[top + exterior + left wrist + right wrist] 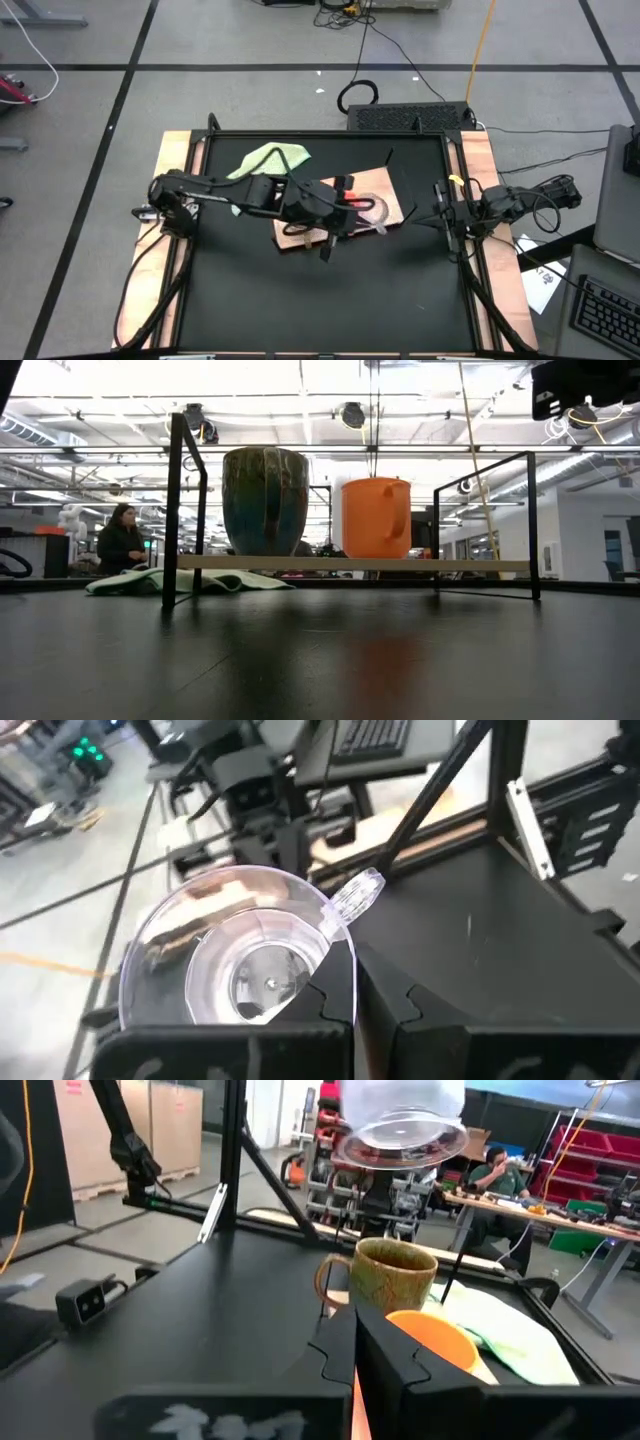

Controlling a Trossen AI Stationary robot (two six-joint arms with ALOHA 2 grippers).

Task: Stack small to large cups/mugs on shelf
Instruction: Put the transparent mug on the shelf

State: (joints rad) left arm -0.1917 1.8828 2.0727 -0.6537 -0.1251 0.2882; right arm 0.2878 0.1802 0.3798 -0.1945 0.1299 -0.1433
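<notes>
My left gripper (345,212) is shut on the clear glass cup (240,960), which it holds high over the shelf. In the right wrist view the glass cup (400,1120) hangs above the brown mug (395,1270) and the orange cup (432,1332). In the low view the brown mug (265,500) and the orange cup (375,518) stand upright, side by side, on their bases on the light-wood shelf (350,564). The glass cup is above that view's frame. My right gripper (442,212) waits shut and empty at the table's right side. My left gripper holds the glass cup by its rim and wall right beside the handle (338,932), with the fingers (335,1005) coming from above and pointing down. One finger inside and one outside, or not, I cannot tell. The cup is lifted clear, mouth up, above the mug.
A light green cloth (268,160) lies on the table's far left part, beside the shelf. A black tube frame (185,510) stands around the table. A person (120,540) sits in the room beyond the table.
</notes>
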